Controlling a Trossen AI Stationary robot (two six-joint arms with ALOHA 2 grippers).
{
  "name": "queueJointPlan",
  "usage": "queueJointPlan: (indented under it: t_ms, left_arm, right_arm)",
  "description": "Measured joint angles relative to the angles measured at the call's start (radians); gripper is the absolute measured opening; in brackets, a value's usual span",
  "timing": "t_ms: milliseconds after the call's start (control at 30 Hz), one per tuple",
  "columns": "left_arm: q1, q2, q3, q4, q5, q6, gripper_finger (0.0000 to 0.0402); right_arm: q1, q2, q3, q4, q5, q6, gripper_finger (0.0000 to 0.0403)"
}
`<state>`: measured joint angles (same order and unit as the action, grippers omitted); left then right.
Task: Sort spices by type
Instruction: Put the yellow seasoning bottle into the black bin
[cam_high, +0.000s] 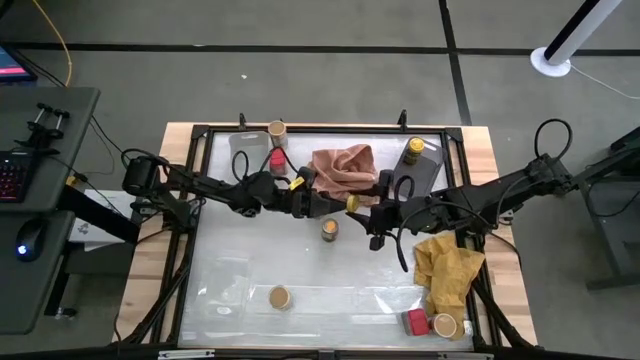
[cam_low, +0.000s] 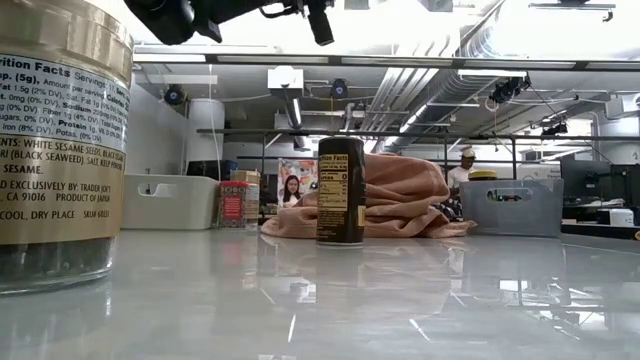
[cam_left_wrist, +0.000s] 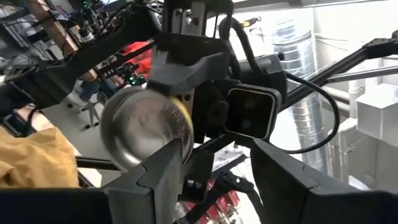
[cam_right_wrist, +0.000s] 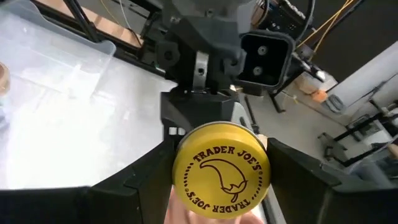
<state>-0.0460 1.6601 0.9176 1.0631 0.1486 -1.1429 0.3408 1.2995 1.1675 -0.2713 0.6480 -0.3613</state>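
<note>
A yellow-lidded spice jar (cam_high: 352, 203) hangs in the air over the table's middle, lying level between my two grippers. My right gripper (cam_high: 360, 207) is shut on it; the right wrist view shows the printed lid (cam_right_wrist: 221, 168) facing that camera. My left gripper (cam_high: 333, 205) is open just beyond the jar's round base (cam_left_wrist: 143, 130), which sits off to the side of one finger (cam_left_wrist: 168, 165), not between the two. Another jar (cam_high: 329, 229) stands upright on the table below (cam_low: 340, 190). My right gripper pinches the jar at its lid end (cam_right_wrist: 177, 171) between the two fingers, one on each side of the yellow lid. The fingers come level from the table's right and lie along the jar. The jar is lifted clear, its base pointing toward my left gripper.
A pink cloth (cam_high: 343, 168) lies behind the grippers and a yellow cloth (cam_high: 450, 270) at the right. A yellow-lidded jar (cam_high: 414, 146) stands in the grey tray (cam_high: 428, 172). Tan-lidded jars (cam_high: 277, 130) (cam_high: 280, 296) (cam_high: 445, 325) and red boxes (cam_high: 278, 160) (cam_high: 417, 320) sit around.
</note>
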Motion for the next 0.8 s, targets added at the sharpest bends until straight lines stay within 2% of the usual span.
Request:
queueJointPlan:
  t_ms: [267, 400, 533, 667, 800]
  left_arm:
    - [0.000, -0.001, 0.001, -0.015, 0.012, 0.040, 0.0175]
    - [0.021, -0.003, 0.001, -0.110, 0.099, 0.073, 0.0174]
    - [0.040, -0.026, 0.001, -0.354, 0.140, 0.141, 0.0174]
    - [0.041, -0.045, 0.000, -0.706, 0.118, 0.272, 0.0174]
    - [0.036, -0.072, -0.001, -0.913, 0.098, 0.400, 0.0168]
  right_arm:
    - [-0.001, 0.000, 0.103, -0.138, 0.011, -0.003, 0.0227]
    - [-0.001, 0.000, 0.144, -0.216, 0.015, 0.072, 0.0227]
    - [-0.001, 0.000, 0.151, -0.319, -0.012, 0.174, 0.0227]
    - [-0.001, -0.001, 0.152, -0.432, -0.069, 0.301, 0.0227]
    - [0.002, 0.000, 0.152, -0.500, -0.082, 0.388, 0.0227]
